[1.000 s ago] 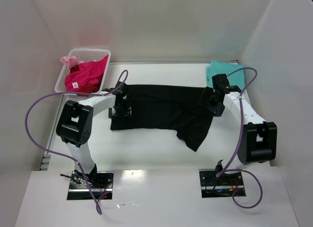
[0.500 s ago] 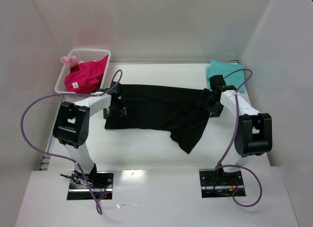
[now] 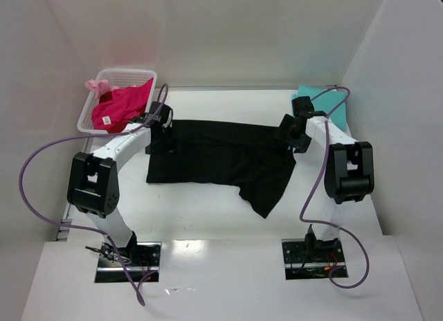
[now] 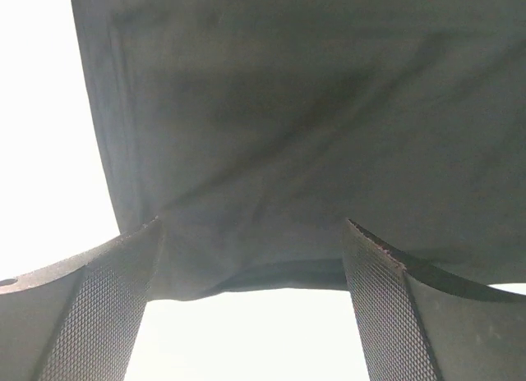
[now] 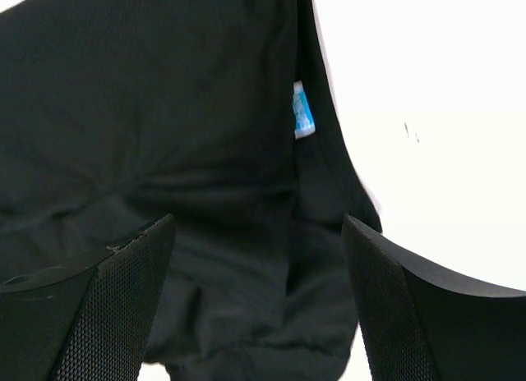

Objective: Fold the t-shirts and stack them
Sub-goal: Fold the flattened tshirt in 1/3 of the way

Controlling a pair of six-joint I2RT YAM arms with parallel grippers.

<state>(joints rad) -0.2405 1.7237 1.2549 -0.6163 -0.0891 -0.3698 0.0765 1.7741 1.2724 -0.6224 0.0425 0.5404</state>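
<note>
Black t-shirt (image 3: 214,155): spread out, centre frame on surface (image 3: 208,207). Left tool (image 3: 161,133) and right tool (image 3: 286,137): jaws apart over its upper corners, nothing clamped. Advised: pinch both corners evenly, lift together, fold toward lower hem without bunching.

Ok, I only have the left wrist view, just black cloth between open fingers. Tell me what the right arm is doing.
Observer: The right gripper hangs open over the right end of the black t-shirt, beside a small blue tag.
Operator: Now give me the other shirts.
Observer: The teal t-shirt lies at the far right corner, just beyond that gripper.
Operator: And the pink one.
Observer: The magenta t-shirt sits bunched in the white basket, far left.
</note>
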